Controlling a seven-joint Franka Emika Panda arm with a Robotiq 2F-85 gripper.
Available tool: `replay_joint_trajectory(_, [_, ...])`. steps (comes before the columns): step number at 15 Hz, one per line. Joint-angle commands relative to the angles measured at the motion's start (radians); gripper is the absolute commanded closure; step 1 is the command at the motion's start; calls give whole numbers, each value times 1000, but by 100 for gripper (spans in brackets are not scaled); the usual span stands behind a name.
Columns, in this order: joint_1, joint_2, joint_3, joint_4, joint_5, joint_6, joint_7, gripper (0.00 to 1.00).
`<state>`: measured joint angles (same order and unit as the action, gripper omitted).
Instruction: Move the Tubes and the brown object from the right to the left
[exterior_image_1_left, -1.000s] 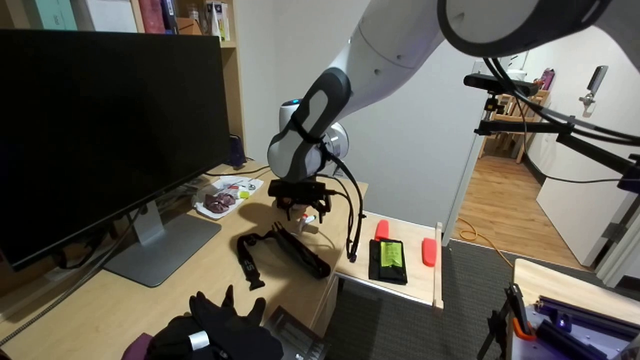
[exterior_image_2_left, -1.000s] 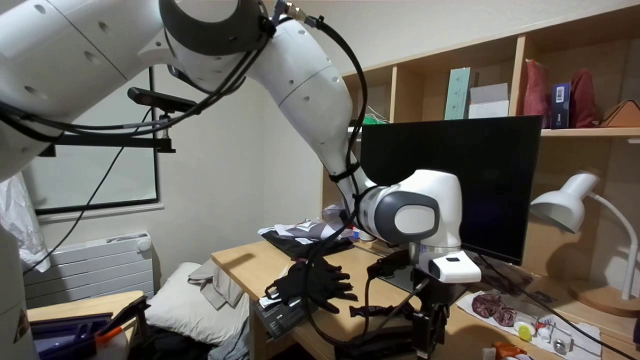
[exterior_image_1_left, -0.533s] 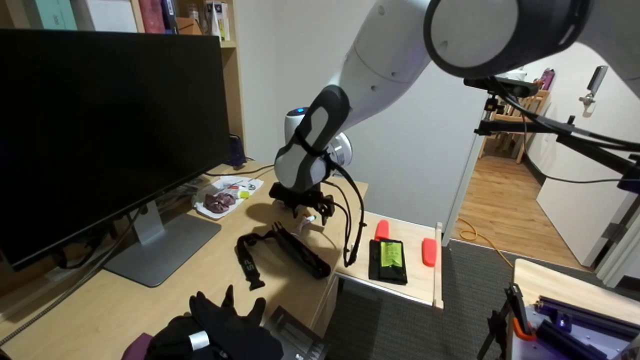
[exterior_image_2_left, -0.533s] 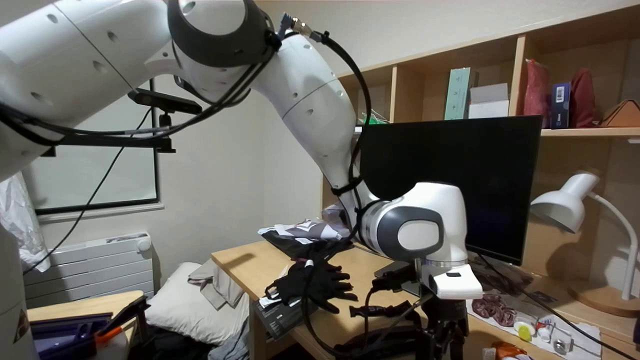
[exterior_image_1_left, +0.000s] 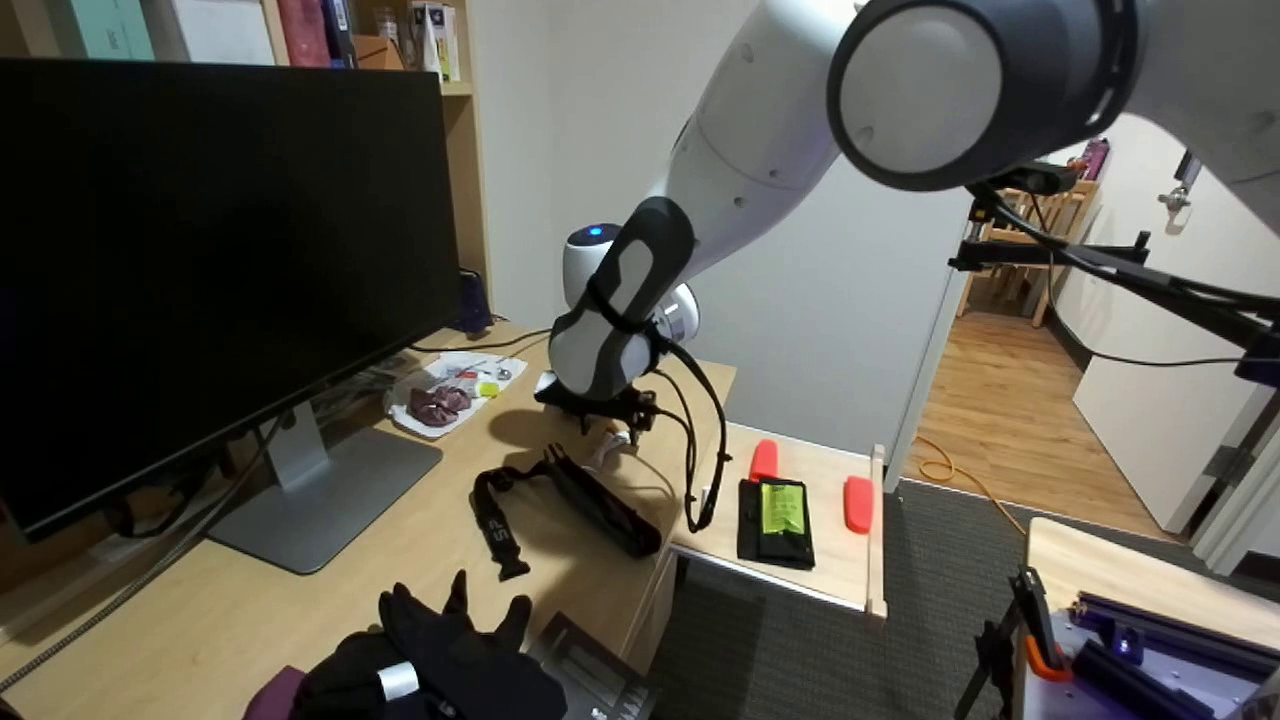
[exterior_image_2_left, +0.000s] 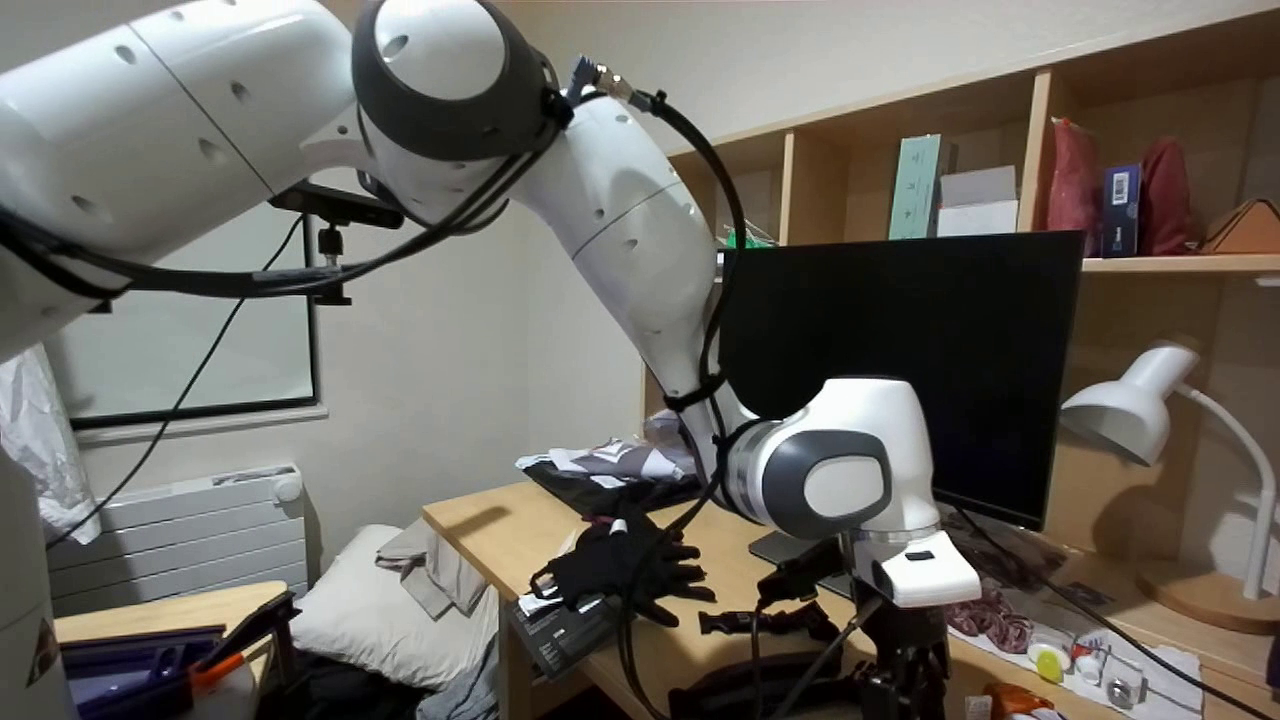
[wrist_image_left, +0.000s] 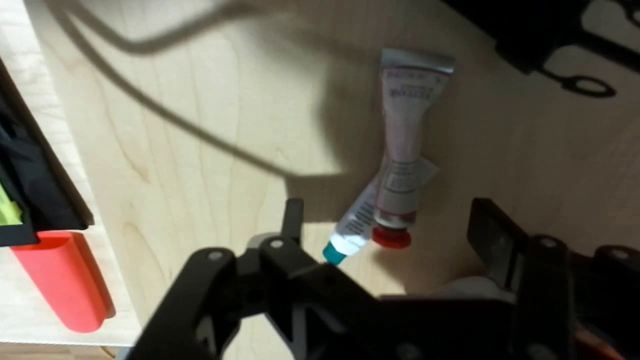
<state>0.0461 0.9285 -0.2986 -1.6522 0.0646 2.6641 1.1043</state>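
Note:
Two small tubes lie crossed on the wooden desk in the wrist view. The pinkish-white tube with a red cap (wrist_image_left: 402, 135) lies over the white tube with a teal cap (wrist_image_left: 357, 225). My gripper (wrist_image_left: 392, 225) is open, its fingers on either side of the capped ends, touching neither tube. In an exterior view the gripper (exterior_image_1_left: 610, 428) is low over the desk and partly covers the tubes (exterior_image_1_left: 618, 438). An orange-brown item (exterior_image_2_left: 1005, 700) shows at the lower edge of an exterior view; I cannot tell if it is the brown object.
A black belt pouch with strap (exterior_image_1_left: 600, 500) lies close to the tubes. A monitor (exterior_image_1_left: 230, 270) stands beside the arm. White paper (exterior_image_2_left: 1150, 680) with small items lies near the lamp (exterior_image_2_left: 1120, 410). Black gloves (exterior_image_1_left: 450, 650) lie at the front. A red block (wrist_image_left: 62, 282) sits on the adjoining board.
The arm has come down, and my gripper is lower and closer over the tubes. The tubes and the other things on the desk have not visibly moved.

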Motion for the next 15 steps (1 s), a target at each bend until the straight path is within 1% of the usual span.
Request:
replay_joint_trajectory(1, [2,24,-1,21,-17,42,-34,46])
replay_joint_trajectory(6, [4,19,-5,9,-11,46,-48,80])
replay_joint_trajectory(8, [7,6,-8,-4,-14,46,-53,91])
replay_joint_trajectory(10, [3,-14,-4,-19,-13,49,-73,93])
replay_joint_trajectory(11, [3,-31,-2,-34,-13,55,-84,89])
replay_joint_trajectory(15, [-14,-110,23,-87,0,94,-157,89])
